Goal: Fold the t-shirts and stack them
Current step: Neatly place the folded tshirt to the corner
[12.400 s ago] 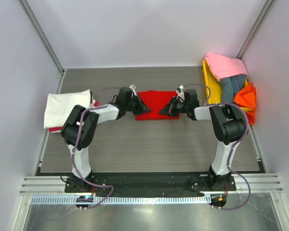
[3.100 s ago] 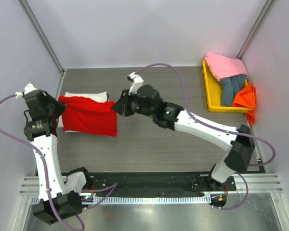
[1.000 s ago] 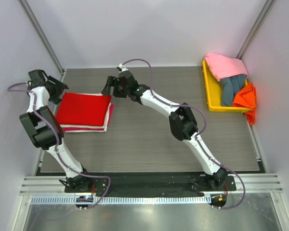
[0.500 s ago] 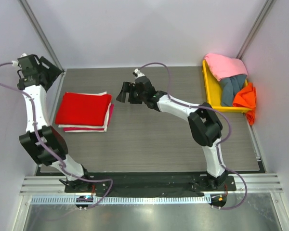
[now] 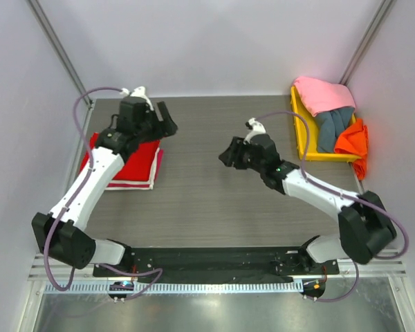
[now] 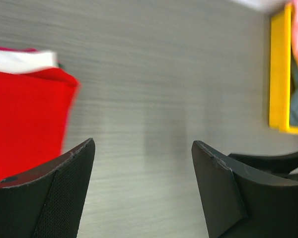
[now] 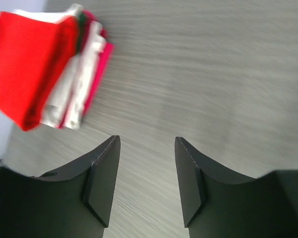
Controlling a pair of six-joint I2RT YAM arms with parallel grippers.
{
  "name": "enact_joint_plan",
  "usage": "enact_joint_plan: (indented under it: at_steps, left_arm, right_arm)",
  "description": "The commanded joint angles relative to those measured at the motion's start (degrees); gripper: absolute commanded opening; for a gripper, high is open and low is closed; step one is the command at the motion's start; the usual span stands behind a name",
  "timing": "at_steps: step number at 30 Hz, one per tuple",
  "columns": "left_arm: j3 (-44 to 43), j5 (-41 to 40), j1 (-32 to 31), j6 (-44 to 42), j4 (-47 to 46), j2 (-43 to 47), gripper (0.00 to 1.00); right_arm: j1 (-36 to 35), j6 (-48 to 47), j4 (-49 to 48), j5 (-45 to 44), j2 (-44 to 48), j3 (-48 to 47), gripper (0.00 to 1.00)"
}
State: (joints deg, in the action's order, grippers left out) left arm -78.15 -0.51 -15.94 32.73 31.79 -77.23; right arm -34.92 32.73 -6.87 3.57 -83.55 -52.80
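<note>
A folded bright red t-shirt tops a stack at the table's left, over a cream-white one and a pink one. My left gripper hovers just past the stack's far right corner. It is open, with only bare table between its fingers, and the red t-shirt lies at its left. My right gripper is open and empty over the middle of the table, facing the stack. More t-shirts, pink, grey-blue and orange, are heaped at the right.
The yellow tray holding the heaped shirts stands against the right wall; its rim shows in the left wrist view. Grey walls close in the table on three sides. The arm bases sit on the rail at the near edge.
The left arm has swung from the far left corner to above the stack's right side. The right arm has drawn back from near the stack to the table's middle, its jaws narrower.
</note>
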Motion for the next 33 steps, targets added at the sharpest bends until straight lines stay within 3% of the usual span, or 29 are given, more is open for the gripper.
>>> enact_joint_plan:
  at_steps: [1,8,10,13,14,16,17,20,24,33]
  left_arm:
    - [0.36,-5.11,-7.24,-1.53,-3.14,-2.91,0.78]
    - [1.16,-6.43,-11.82,-2.23,-2.96,-13.46,0.74]
    - [0.98,-7.57,-12.88,-3.72,-2.53,-16.18,0.68]
    - [1.33,-9.24,-13.94,-3.99,-2.87,-21.28,0.5]
    - [1.42,-9.76,-14.03,-4.25,-3.05,-22.25,0.39]
    - [1.94,-11.6,-14.11,-4.43,-3.57,-24.8,0.26]
    - [2.04,-11.96,-14.03,-4.78,-3.75,-25.51,0.14]
    - [1.86,-15.99,-14.03,-5.74,-2.88,-28.67,0.0]
    - [1.68,-19.61,-13.59,-6.54,-1.38,-32.01,0.0]
    - [2.92,-15.3,-9.37,-6.54,-1.47,-36.67,0.0]
  right_arm:
    - [0.99,-1.71,-0.87,-5.66,9.26,8.04,0.52]
    - [1.25,-0.48,3.27,-10.86,21.75,19.83,0.51]
    - [1.25,0.14,3.8,-11.39,24.12,22.46,0.43]
    - [1.25,1.46,3.97,-11.66,25.54,24.93,0.35]
    - [1.25,1.63,3.97,-11.75,25.89,25.28,0.34]
    - [1.25,1.81,4.32,-11.66,25.8,25.81,0.31]
    - [1.25,1.64,4.33,-11.75,25.54,25.81,0.3]
    - [1.25,1.28,4.5,-11.75,24.84,25.81,0.28]
    - [1.17,1.11,4.41,-11.48,23.44,25.29,0.27]
    - [1.25,1.2,4.41,-10.78,21.85,24.32,0.25]
